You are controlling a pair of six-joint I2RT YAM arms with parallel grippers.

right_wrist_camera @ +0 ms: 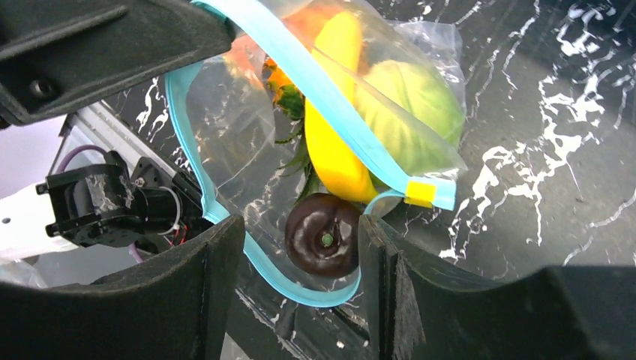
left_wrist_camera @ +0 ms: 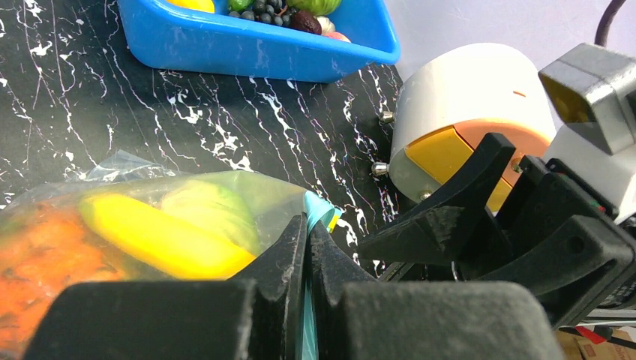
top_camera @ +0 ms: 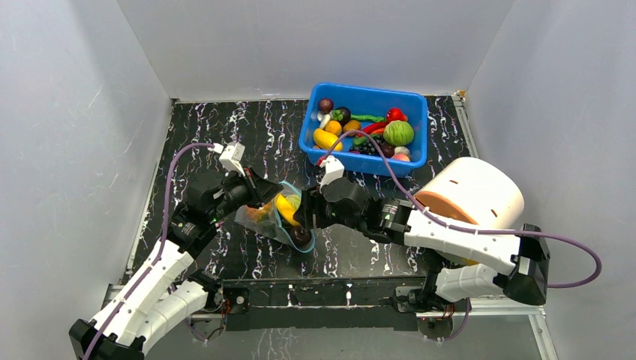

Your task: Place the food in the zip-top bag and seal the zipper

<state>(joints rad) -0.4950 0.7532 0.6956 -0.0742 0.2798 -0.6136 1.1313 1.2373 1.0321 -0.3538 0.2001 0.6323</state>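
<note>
Filling step: the left gripper (left_wrist_camera: 306, 225), jaws pinched shut on the bag's (right_wrist_camera: 247, 150) blue zipper (right_wrist_camera: 330, 100), holds its mouth open above the table (top_camera: 247, 135); the right gripper (right_wrist_camera: 296, 236), jaws half apart, has let go of a dark fruit (right_wrist_camera: 324, 234) there, likely needing a push deeper.

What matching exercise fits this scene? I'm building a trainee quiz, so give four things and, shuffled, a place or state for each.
Things:
1. left pincer
2. dark purple fruit
3. yellow banana
4. blue bin

Places or states:
A. inside the clear zip-top bag
B. shut on the bag's teal zipper
C. holds loose toy food
D. at the bag's mouth, beyond the fingertips of the open right pincer

Pairs: 1-B, 2-D, 3-A, 4-C
</note>
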